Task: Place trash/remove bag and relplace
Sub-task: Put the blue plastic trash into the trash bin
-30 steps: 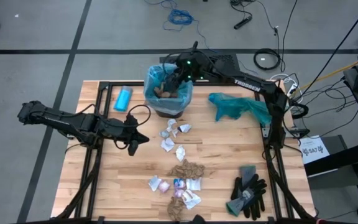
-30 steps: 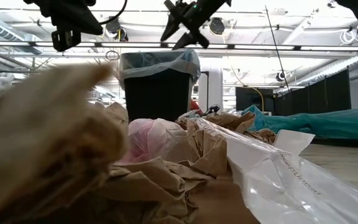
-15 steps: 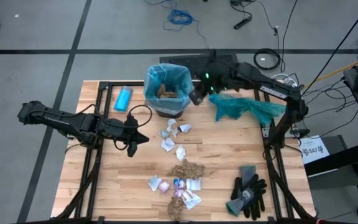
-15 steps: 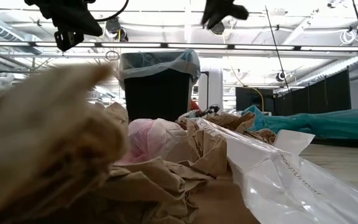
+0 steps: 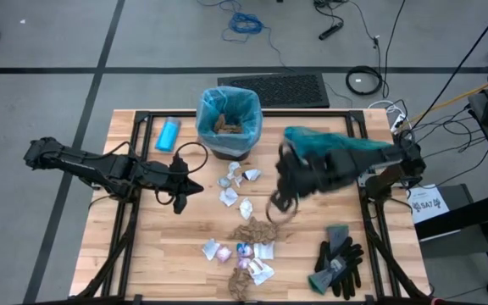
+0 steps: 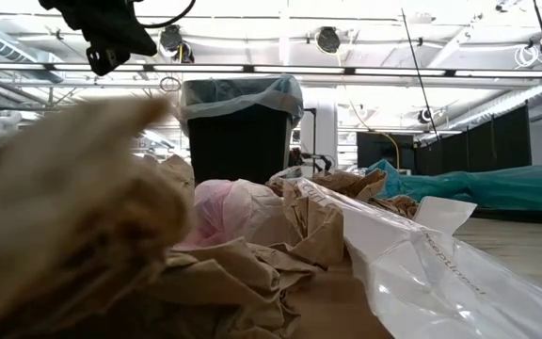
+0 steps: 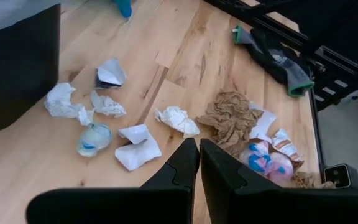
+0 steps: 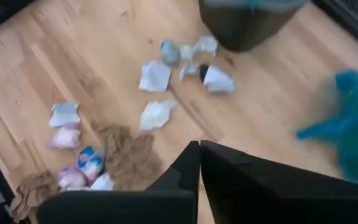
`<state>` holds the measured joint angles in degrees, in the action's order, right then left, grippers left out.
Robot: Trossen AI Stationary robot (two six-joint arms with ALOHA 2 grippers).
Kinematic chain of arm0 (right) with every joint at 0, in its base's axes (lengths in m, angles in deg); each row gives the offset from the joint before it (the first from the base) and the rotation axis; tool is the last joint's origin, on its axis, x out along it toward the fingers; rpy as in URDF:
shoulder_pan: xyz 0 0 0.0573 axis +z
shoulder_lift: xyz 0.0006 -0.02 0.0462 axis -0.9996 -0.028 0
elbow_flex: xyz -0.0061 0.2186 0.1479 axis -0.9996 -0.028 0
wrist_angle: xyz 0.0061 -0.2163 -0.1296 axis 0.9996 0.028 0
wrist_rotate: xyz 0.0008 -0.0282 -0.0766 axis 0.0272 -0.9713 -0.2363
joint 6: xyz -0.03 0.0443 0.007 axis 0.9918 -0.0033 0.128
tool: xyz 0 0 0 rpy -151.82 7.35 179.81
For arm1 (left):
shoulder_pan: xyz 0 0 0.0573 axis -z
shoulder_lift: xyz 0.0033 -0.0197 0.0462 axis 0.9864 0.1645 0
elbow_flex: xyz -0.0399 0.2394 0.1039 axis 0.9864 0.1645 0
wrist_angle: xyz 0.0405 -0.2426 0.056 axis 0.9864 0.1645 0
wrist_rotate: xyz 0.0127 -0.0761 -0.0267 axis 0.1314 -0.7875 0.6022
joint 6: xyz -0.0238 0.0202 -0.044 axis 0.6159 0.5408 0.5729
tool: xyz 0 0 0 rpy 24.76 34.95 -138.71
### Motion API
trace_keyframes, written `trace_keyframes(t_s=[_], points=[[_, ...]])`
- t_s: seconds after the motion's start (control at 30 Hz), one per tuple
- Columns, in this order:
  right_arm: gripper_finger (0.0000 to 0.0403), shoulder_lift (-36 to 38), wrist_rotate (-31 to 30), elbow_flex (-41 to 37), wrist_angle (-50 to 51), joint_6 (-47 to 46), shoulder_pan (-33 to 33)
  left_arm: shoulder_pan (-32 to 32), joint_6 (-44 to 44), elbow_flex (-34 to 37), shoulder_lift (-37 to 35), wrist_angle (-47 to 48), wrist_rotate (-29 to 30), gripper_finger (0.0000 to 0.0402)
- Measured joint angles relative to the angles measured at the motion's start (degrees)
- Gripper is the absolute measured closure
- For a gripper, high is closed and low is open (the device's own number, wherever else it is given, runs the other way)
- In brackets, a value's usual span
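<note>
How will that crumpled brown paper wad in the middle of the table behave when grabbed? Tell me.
The brown paper wad looks loosely crumpled, so it will probably squash under the fingers rather than resist. It seems light for its bulk and may slide on the smooth wooden table if nudged. Its irregular folds make rolling unlikely.

Colours on the wooden table

The table is light wood. The bin is black with a pale blue bag. The trash is brown, white and pink-blue. A teal bag, black-grey gloves, a light-blue bottle.
</note>
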<state>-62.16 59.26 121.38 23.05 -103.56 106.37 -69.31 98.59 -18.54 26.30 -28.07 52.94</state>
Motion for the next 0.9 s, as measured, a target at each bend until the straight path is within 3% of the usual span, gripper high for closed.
trace_keyframes(t_s=[0.37,0.67,0.8,0.9], points=[[0.0402,0.1,-2.8,-14.1,-0.6,-33.7,17.0,0.0,-1.2,0.0,0.0,-3.0,0.0,0.0359],[0.0403,2.1,-4.1,-23.2,-1.1,-45.9,24.9,0.0,-1.6,0.0,0.0,-3.3,0.0,0.0263],[0.0403,7.7,-11.9,-30.5,-4.2,-51.0,28.4,0.3,0.5,0.0,0.0,-4.1,0.1,0.0250],[0.0403,13.5,-12.8,-37.2,-8.9,-51.3,30.2,1.0,2.8,0.0,0.0,-6.7,0.6,0.0249]])
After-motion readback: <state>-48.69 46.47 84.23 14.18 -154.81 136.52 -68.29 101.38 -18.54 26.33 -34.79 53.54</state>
